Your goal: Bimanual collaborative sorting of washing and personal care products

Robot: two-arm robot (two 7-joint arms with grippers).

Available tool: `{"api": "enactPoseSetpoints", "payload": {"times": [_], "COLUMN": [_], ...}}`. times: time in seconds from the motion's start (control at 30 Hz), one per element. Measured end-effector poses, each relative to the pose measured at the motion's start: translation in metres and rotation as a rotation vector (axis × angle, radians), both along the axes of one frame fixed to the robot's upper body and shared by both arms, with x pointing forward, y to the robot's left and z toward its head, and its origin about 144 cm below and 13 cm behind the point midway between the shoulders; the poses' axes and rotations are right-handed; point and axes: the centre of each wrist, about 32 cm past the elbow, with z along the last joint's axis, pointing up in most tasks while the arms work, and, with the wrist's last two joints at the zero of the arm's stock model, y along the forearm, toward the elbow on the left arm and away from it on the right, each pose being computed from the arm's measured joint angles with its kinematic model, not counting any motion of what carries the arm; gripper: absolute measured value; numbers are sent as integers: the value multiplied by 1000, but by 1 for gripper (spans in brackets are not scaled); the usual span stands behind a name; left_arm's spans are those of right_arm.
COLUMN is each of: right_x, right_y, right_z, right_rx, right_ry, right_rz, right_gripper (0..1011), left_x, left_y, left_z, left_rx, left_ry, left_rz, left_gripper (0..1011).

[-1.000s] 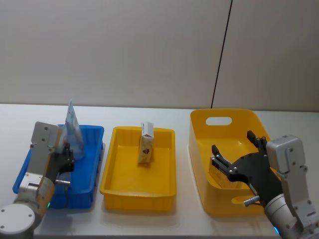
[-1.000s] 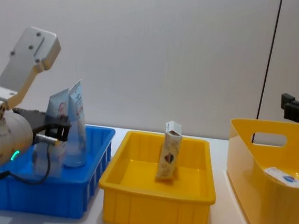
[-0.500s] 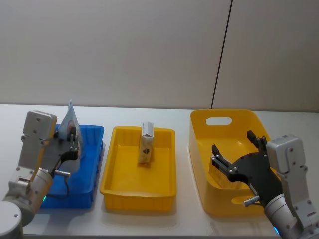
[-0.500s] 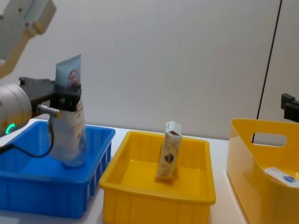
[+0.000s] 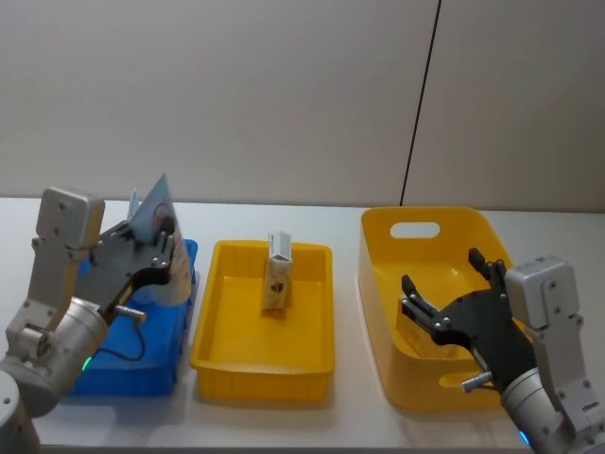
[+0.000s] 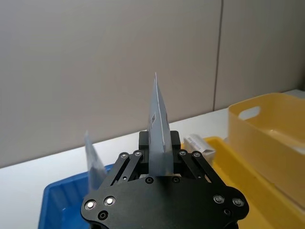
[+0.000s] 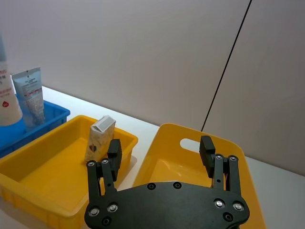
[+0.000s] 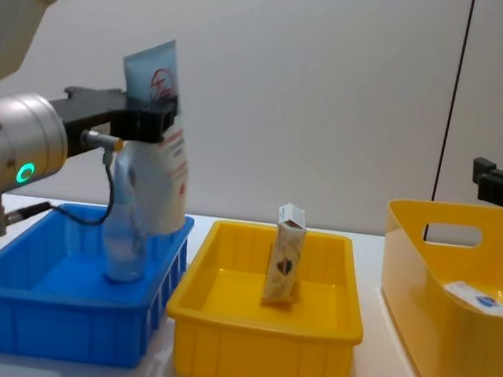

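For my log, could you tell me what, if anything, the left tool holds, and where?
The left tool grips the white tube near its crimped end.

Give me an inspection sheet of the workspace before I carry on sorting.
Surface: white table carrying three bins in a row.
Job's things: white tube held tilted over the blue bin; bluish tube upright in that bin; carton upright in the yellow tray; second carton lying in the deep yellow bin.
Clutter: nothing seen.
Grippers: left gripper shut on the white tube; right gripper open, over the deep yellow bin.
Cables: thin black cable loops under the left gripper.
Surroundings: plain grey wall with one dark line.
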Motion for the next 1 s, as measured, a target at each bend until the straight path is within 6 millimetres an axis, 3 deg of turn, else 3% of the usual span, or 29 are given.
{"api": "enactPoseSetpoints", "payload": {"times": [1.0], "right_x": [1], "right_y": [0], "right_z": [0], "right_rx": [0], "right_ry": [0], "right_rz": [7], "right_gripper": [1000], "left_x": [34], "left_y": [-49], "left_z": [33], "left_rx": [-13], "left_ry": [-97], "left_rz": [-367], "left_gripper": [220]}}
